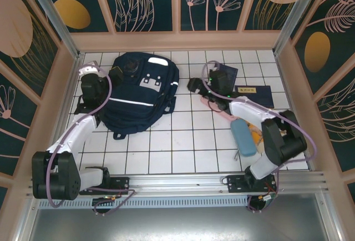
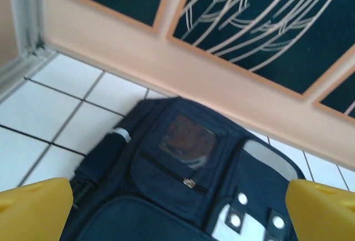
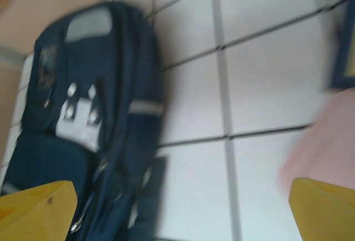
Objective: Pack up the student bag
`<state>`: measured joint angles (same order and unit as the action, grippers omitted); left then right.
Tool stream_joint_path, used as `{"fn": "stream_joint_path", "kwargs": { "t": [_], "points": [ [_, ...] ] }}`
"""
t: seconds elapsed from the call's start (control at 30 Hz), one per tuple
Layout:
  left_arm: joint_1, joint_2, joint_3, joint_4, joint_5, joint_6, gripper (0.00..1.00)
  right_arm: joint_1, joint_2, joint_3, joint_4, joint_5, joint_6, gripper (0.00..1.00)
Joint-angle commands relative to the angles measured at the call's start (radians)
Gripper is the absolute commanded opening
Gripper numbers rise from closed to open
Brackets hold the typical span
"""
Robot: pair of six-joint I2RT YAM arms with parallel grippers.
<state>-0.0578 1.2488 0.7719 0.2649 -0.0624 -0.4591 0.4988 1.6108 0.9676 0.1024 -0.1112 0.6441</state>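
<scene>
Left claw [image 2: 177, 213], right claw [image 3: 183, 213] gaping, empty (tips [image 2: 33, 210] cropped), student bag [image 2: 183, 180] cut off

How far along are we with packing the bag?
Done: nothing visibly; the student bag lies on the table, apparently closed. In hand: nothing, left gripper and right gripper both open, empty. Left: open it, load the booklets, blue pouch and pink item lying on its right.

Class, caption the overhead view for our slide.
Both open, the left gripper and right gripper flank a navy backpack on a tiled table; booklets and a blue case lie nearby.
</scene>
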Motion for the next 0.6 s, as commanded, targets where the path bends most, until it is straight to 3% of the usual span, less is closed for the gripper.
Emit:
{"fn": "stream_joint_path", "kwargs": {
  "t": [0.0, 0.2, 0.33, 0.57],
  "points": [
    [0.004, 0.03, 0.08, -0.189, 0.1, -0.045, 0.98, 0.042, 0.127, 0.124, -0.004, -0.14, 0.086, 0.95],
    [0.003, 0.053, 0.097, -0.249, 0.211, -0.038, 0.99, 0.066, 0.348, 0.277, -0.003, -0.244, 0.151, 0.79],
    [0.001, 0.079, 0.109, -0.286, 0.257, -0.033, 0.91, 0.066, 0.431, 0.33, 0.019, -0.303, 0.176, 0.68],
    [-0.049, 0.139, 0.15, -0.333, 0.253, -0.017, 0.88, 0.067, 0.549, 0.446, -0.049, -0.4, 0.128, 0.42]
  ]
}}
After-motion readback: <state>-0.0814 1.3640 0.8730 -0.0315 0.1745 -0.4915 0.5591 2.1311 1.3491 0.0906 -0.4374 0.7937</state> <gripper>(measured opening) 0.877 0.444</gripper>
